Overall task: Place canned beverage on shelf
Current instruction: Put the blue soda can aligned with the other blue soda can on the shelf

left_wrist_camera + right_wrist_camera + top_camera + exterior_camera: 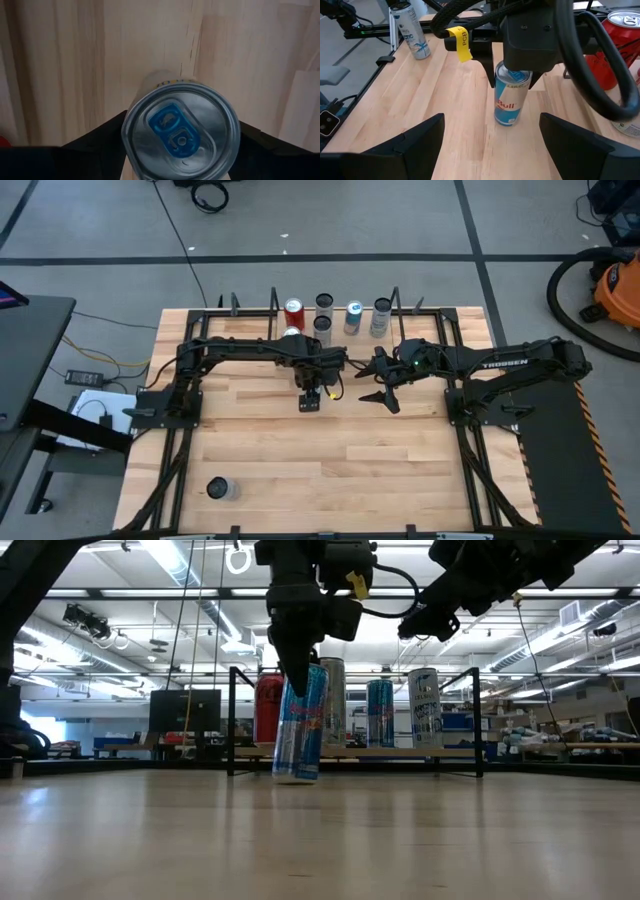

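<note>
The left pincer (300,665) gripped a blue Red Bull can (301,722) by its top, tilted, its base at the surface (300,470) just near of the shelf (355,752). The right pincer (383,385) waited alongside, wide. Risk: the tilted can could strike the shelf's cans.

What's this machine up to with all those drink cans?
The left gripper holds a blue and silver can by its top, tilted, with its base low at the table, just in front of the shelf. Six cans already stand on the shelf, among them a red can. The right gripper waits open beside it, empty. One more can stands alone at the table's near corner.
</note>
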Motion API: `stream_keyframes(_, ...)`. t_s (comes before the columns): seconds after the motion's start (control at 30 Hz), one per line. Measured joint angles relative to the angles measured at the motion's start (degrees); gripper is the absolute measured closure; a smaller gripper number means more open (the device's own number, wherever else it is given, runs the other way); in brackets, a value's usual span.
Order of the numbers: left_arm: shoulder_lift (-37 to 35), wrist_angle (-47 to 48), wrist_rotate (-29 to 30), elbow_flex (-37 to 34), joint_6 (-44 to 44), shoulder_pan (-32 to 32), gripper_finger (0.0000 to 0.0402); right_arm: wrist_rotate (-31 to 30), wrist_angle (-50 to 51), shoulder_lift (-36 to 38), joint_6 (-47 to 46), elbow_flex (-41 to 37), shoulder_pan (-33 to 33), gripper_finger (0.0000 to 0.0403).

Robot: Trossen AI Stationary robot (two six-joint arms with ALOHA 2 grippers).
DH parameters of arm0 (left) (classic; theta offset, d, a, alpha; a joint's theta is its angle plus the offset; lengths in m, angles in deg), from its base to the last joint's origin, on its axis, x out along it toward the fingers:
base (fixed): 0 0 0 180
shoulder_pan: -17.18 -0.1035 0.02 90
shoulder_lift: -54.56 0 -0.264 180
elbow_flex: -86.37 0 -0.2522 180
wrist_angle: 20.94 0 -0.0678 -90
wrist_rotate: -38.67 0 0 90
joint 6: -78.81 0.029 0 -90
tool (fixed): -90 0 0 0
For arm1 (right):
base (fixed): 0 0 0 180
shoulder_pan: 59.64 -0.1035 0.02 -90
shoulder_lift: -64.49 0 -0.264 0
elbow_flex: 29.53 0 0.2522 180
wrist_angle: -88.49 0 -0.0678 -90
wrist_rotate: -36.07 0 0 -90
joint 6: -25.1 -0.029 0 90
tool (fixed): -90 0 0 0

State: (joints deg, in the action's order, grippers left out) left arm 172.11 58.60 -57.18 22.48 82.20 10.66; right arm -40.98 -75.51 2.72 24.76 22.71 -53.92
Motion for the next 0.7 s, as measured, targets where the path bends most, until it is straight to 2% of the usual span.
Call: stream_keyframes(0.7, 0.1, 0.1, 0.0, 0.0, -6.2, 0.0, 0.0129, 0.2, 0.0, 0.0, 0.0, 0.0, 0.0, 0.0069)
